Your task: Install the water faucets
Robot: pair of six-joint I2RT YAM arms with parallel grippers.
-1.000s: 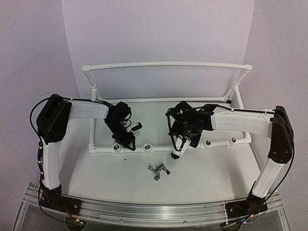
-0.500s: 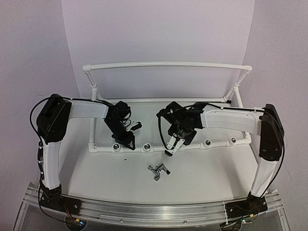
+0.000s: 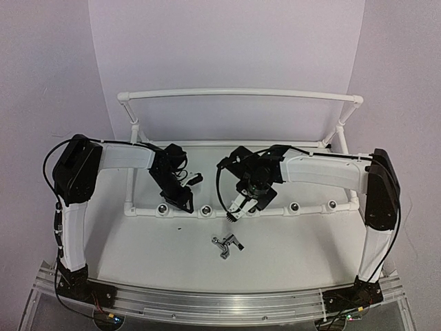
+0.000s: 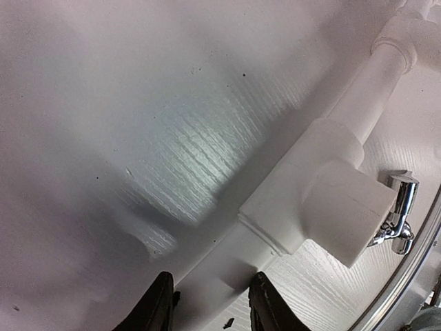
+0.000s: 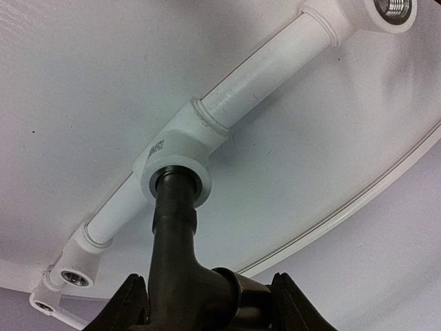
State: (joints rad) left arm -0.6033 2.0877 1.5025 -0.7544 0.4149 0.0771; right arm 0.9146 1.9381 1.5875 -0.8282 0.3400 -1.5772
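Note:
A dark grey faucet (image 5: 176, 234) is held in my right gripper (image 5: 210, 307), which is shut on its body. Its stem sits in the mouth of a white tee socket (image 5: 172, 148) on the front pipe. In the top view my right gripper (image 3: 234, 210) is at the middle of the front pipe and hides this faucet. A second, shiny chrome faucet (image 3: 226, 244) lies loose on the table in front of the frame. My left gripper (image 3: 178, 196) clamps the front pipe (image 4: 207, 276) of the white pipe frame (image 3: 234, 92), with one finger on each side.
More silver-ringed sockets (image 3: 294, 206) line the front pipe, and one shows at the top right of the right wrist view (image 5: 394, 8). The loose chrome faucet lies beyond a tee fitting near my left gripper. The table's front rail (image 3: 220, 303) lies close behind the arm bases.
My right arm has swung left along the front pipe with the faucet in its grip. The pipe frame has shifted slightly left. The left arm has barely moved.

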